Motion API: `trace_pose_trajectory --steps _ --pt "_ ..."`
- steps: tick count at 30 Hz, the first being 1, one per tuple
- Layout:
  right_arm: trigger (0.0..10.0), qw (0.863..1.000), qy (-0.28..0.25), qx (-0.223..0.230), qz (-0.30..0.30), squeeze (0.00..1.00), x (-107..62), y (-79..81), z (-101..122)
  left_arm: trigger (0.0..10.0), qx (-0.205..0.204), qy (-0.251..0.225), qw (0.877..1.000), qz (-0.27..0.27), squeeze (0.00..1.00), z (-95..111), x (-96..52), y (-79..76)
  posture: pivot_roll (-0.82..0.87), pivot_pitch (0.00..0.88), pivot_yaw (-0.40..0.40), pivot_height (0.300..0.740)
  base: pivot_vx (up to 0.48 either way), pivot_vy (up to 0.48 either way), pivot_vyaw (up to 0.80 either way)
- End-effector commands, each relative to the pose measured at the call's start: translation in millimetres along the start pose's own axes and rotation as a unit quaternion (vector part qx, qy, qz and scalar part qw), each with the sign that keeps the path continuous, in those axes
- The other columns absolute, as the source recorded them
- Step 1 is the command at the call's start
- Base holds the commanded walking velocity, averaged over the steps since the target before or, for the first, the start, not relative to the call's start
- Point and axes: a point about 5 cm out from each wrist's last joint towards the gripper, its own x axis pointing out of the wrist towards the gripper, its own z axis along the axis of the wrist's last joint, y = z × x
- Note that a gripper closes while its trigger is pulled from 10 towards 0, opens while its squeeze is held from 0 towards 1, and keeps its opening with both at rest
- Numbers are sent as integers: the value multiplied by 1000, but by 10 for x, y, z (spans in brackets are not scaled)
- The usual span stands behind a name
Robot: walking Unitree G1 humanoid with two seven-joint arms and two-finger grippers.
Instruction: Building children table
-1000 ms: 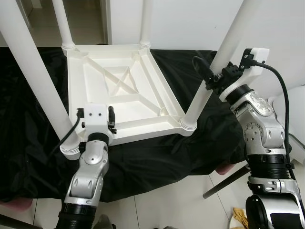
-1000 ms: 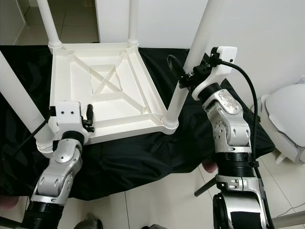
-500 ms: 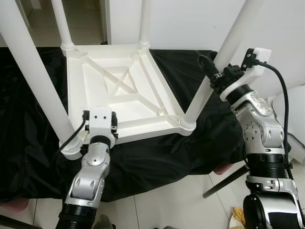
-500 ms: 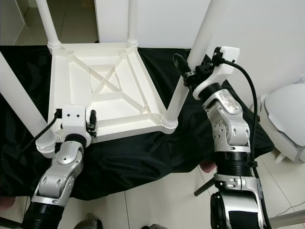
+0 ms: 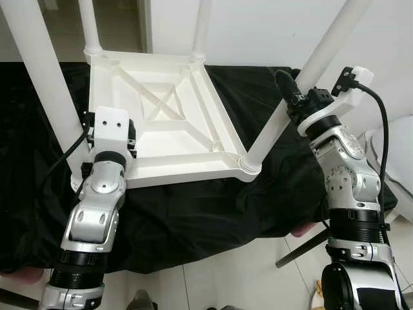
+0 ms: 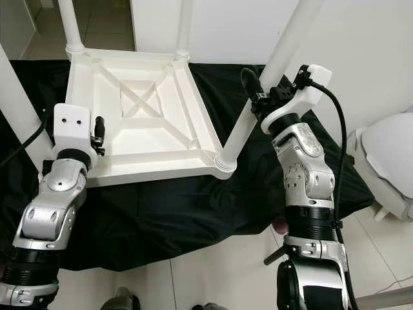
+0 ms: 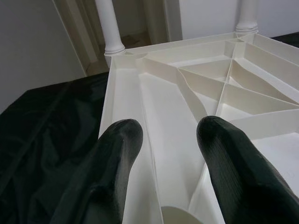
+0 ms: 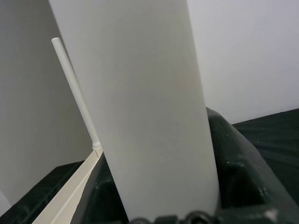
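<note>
The white children's table [image 5: 161, 123] lies upside down on a black cloth [image 5: 193, 213], with its legs pointing up. My right gripper [image 5: 293, 97] is shut on the near-right leg [image 5: 274, 129] a little above its socket; in the right wrist view that leg [image 8: 140, 107] sits between the black fingers [image 8: 233, 158]. My left gripper [image 5: 132, 139] is at the table's near-left corner beside the near-left leg [image 5: 45, 71]. Its fingers [image 7: 117, 154] are open above the ribbed underside [image 7: 168, 121] and hold nothing.
The black cloth covers a work table under the children's table, with white tiles [image 5: 245, 278] in front. A white rounded fixture [image 6: 387, 161] stands at the right. A dark leg of the work table stands on the floor near my right arm. A white wall [image 6: 226, 26] is behind.
My left arm has swung from the table's front rim leftward to the near-left corner beside the leg. My right gripper has closed on the near-right leg. The children's table has shifted slightly.
</note>
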Motion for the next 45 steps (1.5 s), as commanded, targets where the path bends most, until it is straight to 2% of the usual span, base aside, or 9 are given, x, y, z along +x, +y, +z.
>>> trace_pose_trajectory --steps 1,19,23,26,35,36,38,39,45 --pt "0 990 -76 32 -111 0 -189 -414 278 10000 36 29 996 71 0 -96 15 329 35 87 -44 740 0 0 0" --pt "0 943 -76 176 -271 0 -653 -921 -188 10000 111 -31 987 111 0 619 177 471 72 85 -40 740 0 0 0" --pt "0 927 -33 223 -301 0 -724 -980 -492 10000 98 -76 988 87 0 961 270 344 87 78 -42 740 0 0 0" --pt "0 906 53 283 -311 0 -724 -857 -964 10000 64 -128 989 26 0 1387 327 7 108 73 -41 740 0 0 0" --pt "0 908 149 328 -215 0 -498 -359 -1368 10000 41 -146 987 -60 0 1766 341 -509 139 67 -48 740 0 0 0" --pt "3529 909 166 325 -200 0 -472 -293 -1408 10000 41 -151 985 -72 0 1818 330 -562 147 64 -51 740 0 0 0" --pt "3529 910 178 323 -191 0 -457 -252 -1433 10000 41 -154 984 -80 0 1849 324 -595 147 64 -51 740 0 0 0" --pt "10000 906 186 334 -182 0 -441 -200 -1467 10000 36 -156 982 -96 0 1878 307 -647 149 60 -48 740 0 0 0" --pt "10000 900 213 341 -170 0 -414 -121 -1573 10000 16 -163 976 -145 0 1958 259 -805 148 56 -49 740 0 0 0"
